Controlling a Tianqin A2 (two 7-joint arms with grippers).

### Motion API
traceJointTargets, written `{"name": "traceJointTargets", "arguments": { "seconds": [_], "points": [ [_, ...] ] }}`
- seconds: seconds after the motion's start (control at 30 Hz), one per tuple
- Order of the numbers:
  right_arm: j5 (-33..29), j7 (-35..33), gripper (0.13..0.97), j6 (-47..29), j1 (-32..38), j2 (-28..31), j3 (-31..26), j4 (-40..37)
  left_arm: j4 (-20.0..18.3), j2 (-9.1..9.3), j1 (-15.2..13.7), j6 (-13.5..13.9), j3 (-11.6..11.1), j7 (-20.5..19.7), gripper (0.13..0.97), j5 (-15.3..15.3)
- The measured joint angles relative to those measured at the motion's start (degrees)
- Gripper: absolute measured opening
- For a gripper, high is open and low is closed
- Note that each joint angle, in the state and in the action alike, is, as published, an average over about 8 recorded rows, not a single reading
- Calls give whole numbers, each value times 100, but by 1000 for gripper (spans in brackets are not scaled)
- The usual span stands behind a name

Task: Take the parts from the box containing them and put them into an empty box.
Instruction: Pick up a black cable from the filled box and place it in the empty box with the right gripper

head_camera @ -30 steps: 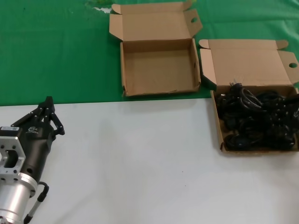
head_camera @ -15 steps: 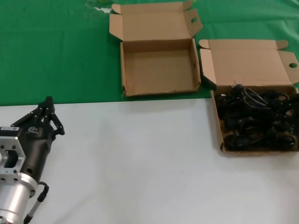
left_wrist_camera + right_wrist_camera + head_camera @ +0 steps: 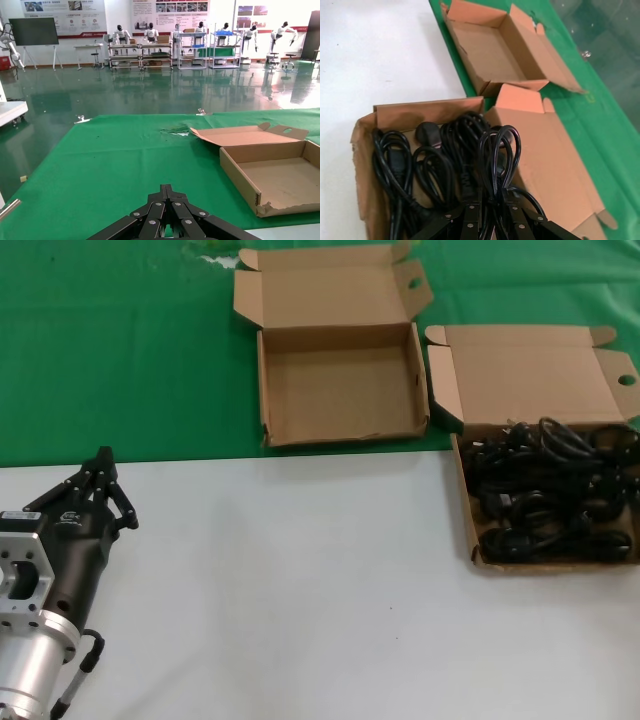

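Note:
The black power cords (image 3: 545,500) lie tangled in the right-hand box (image 3: 466,510), whose plain lid (image 3: 530,380) stands open behind. The empty box (image 3: 340,390) with flared lid flaps sits to its left on the green cloth; it also shows in the left wrist view (image 3: 280,175) and the right wrist view (image 3: 490,50). My right gripper (image 3: 492,200) is at the right edge of the head view. It is shut on a looped power cord (image 3: 500,150) just above the other cords (image 3: 395,170) in their box (image 3: 427,112). My left gripper (image 3: 100,456) is shut and empty, parked over the white table at the near left.
The white table surface (image 3: 300,580) fills the near half, and the green cloth (image 3: 120,350) covers the far half. Both boxes sit along the cloth's near edge, close beside each other.
A loop of cord at the back of the full box has risen and shifted right as my right gripper lifts it. The left arm has not moved.

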Motion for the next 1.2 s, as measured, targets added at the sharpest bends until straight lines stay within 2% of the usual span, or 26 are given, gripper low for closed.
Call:
{"name": "traceJointTargets", "arguments": {
  "seconds": [0.53,0.73,1.2],
  "points": [
    [128,-360,197,97,305,-124,132,182,0,0,0,0,0,0,139,0],
    [125,-669,197,165,538,-408,66,84,0,0,0,0,0,0,139,0],
    [138,-1879,197,398,1134,-1307,-126,-550,0,0,0,0,0,0,139,0]
  ]
}}
